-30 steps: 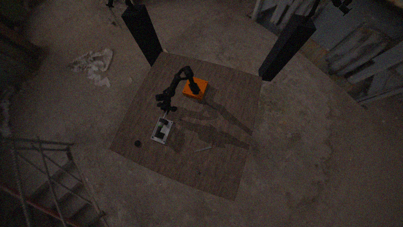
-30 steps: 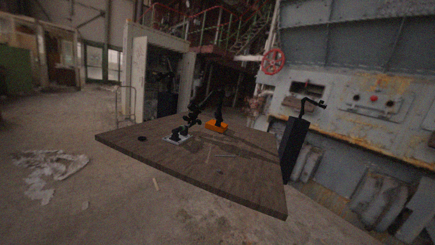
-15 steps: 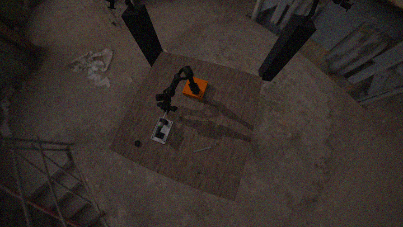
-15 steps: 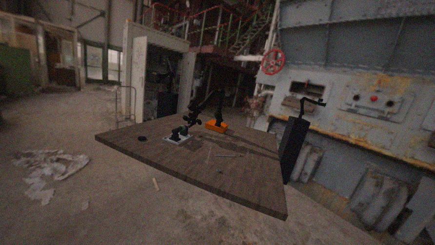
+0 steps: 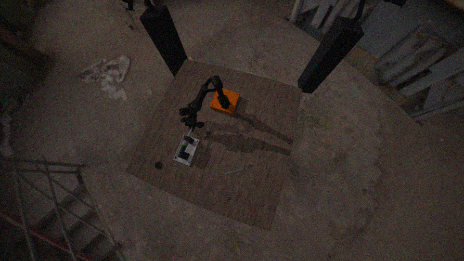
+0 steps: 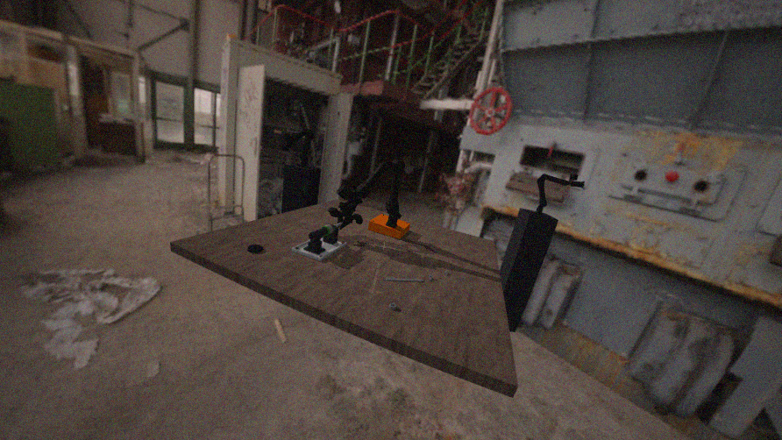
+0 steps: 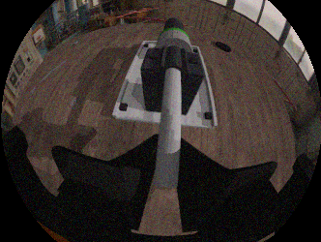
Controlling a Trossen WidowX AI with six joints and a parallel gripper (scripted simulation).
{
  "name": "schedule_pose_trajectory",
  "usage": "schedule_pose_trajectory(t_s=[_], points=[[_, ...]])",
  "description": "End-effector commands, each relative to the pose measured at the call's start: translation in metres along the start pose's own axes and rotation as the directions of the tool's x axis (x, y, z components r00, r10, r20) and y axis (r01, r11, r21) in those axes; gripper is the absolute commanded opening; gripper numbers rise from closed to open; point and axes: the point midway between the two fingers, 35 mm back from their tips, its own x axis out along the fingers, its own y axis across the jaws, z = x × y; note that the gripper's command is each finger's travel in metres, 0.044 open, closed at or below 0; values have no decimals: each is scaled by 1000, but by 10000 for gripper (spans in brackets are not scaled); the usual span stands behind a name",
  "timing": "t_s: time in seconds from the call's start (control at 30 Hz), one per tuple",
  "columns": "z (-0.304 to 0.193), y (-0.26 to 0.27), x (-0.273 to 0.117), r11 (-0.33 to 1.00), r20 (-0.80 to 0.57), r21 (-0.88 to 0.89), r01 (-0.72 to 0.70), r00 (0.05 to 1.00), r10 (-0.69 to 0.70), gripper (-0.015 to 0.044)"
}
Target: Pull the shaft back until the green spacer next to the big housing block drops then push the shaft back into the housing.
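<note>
Running between the gripper (image 5: 191, 127) (image 6: 343, 223) (image 7: 169, 140) and the dark block (image 5: 189, 140) (image 6: 330, 237) (image 7: 152, 79) at the far end of the white plate (image 5: 194, 152) (image 6: 300, 249) (image 7: 135, 117), the pale shaft (image 5: 190, 131) (image 6: 339, 224) (image 7: 170, 116) is up off the desk (image 5: 253, 201) (image 6: 350, 306) (image 7: 251, 97). Gripper's narrow, shut on the shaft's outer end, approx. in line w/ the blocks. Green spacer (image 5: 183, 144) (image 6: 327, 228) (image 7: 175, 32) shows as a thin band between the two dark supports, up off the plate, w/ a grey cyl. section beside it; can't tell exact gap to the near housing (image 5: 183, 155) (image 6: 316, 244). Plate lies flat on desk's left part, dark fasteners at its corners. Black arm (image 5: 203, 94) (image 6: 350, 199) reaches over from its orange base (image 5: 233, 94) (image 6: 377, 225), far side, a bit right of the plate & well apart from it. Black round disc (image 5: 157, 165) (image 6: 254, 248) (image 7: 222, 46) lies flat left of plate. Grey rod (image 5: 234, 171) (image 6: 403, 280) lies right of plate & nearer, w/ a small bit (image 5: 249, 165) (image 6: 430, 278) just off its right end. Small metal pc. (image 5: 228, 197) (image 6: 394, 306) sits nearer still. Tall black pillar (image 5: 332, 53) (image 6: 528, 251) stands by the desk's right edge.
</note>
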Motion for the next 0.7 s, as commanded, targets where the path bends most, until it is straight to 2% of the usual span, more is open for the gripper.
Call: schedule_pose_trajectory(t_s=[0.0, 0.67], points=[[0, 0, -1, 1000, 0, -4, 1, 1000, -1, 0], [-2, 0, -3, 1000, 0, -4, 1, 1000, -1, 0]])
